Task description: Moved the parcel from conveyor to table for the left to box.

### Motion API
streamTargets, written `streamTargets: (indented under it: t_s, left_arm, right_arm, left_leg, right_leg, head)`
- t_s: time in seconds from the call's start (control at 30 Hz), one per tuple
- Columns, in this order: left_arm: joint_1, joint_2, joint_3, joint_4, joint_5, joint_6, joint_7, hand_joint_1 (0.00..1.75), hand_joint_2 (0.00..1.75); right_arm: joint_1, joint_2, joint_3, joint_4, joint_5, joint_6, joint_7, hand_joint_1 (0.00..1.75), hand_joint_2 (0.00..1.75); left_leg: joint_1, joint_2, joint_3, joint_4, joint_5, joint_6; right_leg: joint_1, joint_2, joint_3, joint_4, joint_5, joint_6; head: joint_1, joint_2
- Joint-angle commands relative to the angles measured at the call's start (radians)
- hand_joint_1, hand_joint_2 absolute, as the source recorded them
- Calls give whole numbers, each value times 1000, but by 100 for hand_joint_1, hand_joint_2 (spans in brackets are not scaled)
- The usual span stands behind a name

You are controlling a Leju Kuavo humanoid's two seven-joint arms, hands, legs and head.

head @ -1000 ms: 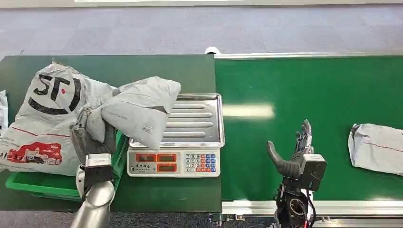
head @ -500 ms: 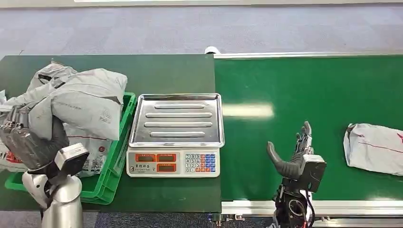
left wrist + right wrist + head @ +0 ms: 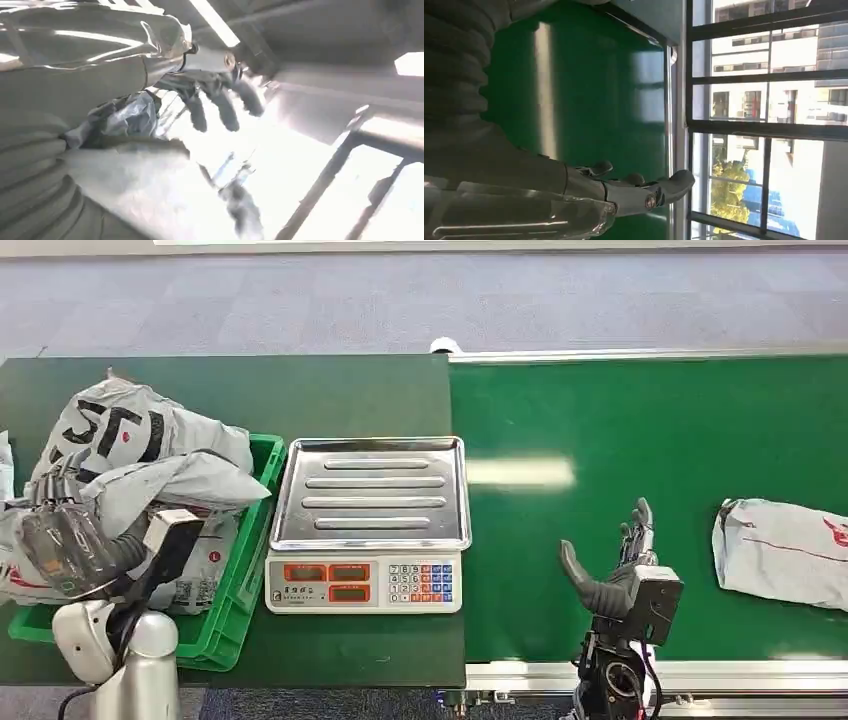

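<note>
Left hand [image 3: 75, 545] has carried its parcel [image 3: 165, 485] off the scale [image 3: 370, 495] into the bin [image 3: 245, 570], now open. Right hand [image 3: 612, 565] spread wide, empty; next parcel [image 3: 785, 550] nearing.

grey parcel [image 3: 180, 485], atop green box [image 3: 262, 495]

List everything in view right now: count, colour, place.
Parcels: at least four, grey. One on the conveyor's right end; one with black lettering in the crate; one on top of it, by the open left hand; one at the table's far left edge.
Crate: one, green, table's left.
Scale: one, steel pan, white base with orange displays, on the table beside the crate.
Table: one, dark green, left half.
Conveyor: one, bright green belt with a silver rail, right half.
Floor: grey, beyond both.
Left hand: over the crate, open by the top parcel.
Right hand: fingers apart, holding nothing, above the conveyor's near edge.
</note>
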Motion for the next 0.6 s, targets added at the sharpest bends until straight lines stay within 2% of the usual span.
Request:
streamTargets:
  t_s: [0.03,0.43,0.53,0.6]
  left_arm:
    - [-47,29,-1,92,-83,7,78,0,175]
    - [-47,29,-1,92,-83,7,78,0,175]
    - [-78,-30,137,48,-5,7,-46,0,175]
    - [-107,-74,231,24,85,7,-193,0,175]
  right_arm:
    - [-29,-14,-3,19,6,10,9,0,175]
    - [-29,-14,-3,19,6,10,9,0,175]
    - [-33,-11,4,23,7,17,8,0,175]
    - [-35,-10,7,31,7,15,7,0,175]
  left_leg:
    - [0,-1,1,-1,0,0]
    - [0,0,1,-1,0,0]
    - [0,1,1,0,0,0]
    - [0,2,1,0,-1,0]
  right_leg:
    - [0,-2,2,-1,0,0]
    - [0,-1,2,-1,0,-1]
    - [0,0,2,-1,0,-1]
    - [1,1,2,-1,0,-1]
  head:
    - [0,0]
    - [0,0]
    - [0,0]
    - [0,0]
